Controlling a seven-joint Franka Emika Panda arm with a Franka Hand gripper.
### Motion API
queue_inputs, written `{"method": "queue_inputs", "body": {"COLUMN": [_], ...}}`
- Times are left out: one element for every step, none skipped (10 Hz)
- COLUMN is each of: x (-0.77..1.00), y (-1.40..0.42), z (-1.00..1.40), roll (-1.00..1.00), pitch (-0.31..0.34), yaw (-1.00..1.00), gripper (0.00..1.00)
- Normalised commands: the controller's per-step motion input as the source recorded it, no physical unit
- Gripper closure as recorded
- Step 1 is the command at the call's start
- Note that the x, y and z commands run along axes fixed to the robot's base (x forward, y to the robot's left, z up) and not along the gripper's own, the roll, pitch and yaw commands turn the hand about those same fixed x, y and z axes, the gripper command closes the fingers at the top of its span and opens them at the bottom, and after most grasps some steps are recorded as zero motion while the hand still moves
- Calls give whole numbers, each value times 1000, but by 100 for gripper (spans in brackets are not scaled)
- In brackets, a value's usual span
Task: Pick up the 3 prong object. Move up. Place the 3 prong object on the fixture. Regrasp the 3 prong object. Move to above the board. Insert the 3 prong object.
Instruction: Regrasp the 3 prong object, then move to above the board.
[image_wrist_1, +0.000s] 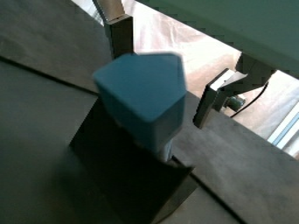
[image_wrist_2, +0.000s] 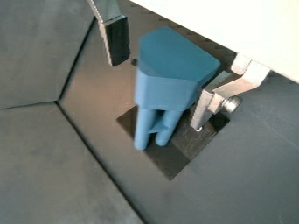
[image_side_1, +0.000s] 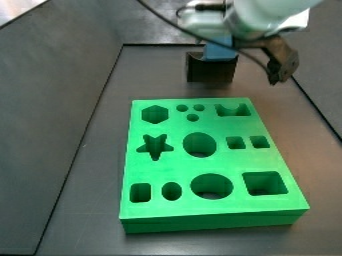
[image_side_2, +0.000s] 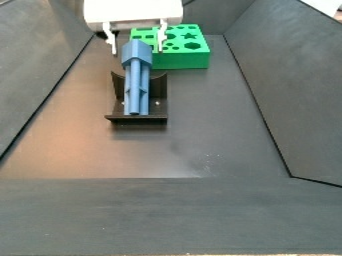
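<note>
So the hand (image_wrist_2: 163, 74) is spread wide with the 3 prong object (image_wrist_2: 167, 83) right between its fingers (image_wrist_2: 115, 39), neither pad touching it. The light blue peg stands upright on the fixture (image_side_2: 136, 108), blocky head up toward the hand, prongs down.

No text, label or number is readable.

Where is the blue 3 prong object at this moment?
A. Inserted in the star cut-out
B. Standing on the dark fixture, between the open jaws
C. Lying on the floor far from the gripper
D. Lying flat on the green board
B: the 3 prong object stands on the fixture, the gripper around its head with jaws apart, away from the board.
</note>
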Motion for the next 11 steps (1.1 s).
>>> {"method": "queue_inputs", "body": {"x": [94,85,84,0,208,207,201,192,190,180,175], "y": [-6,-5,-6,0,-27,-28,-28,-30,-30,-30,-30], "z": [-506,-355,-207,0,1000,1000,1000,1000,1000,1000,1000], "roll": [72,73,71,0,-97,-101,-72,-30,-18,-6,-2], "pitch": [3,13,19,0,81,83,60,-5,-33,-56,-60], "yaw": [-3,4,13,0,360,348,295,230,206,147,102], "gripper": [0,0,0,100,100,100,100,100,100,100,100]}}
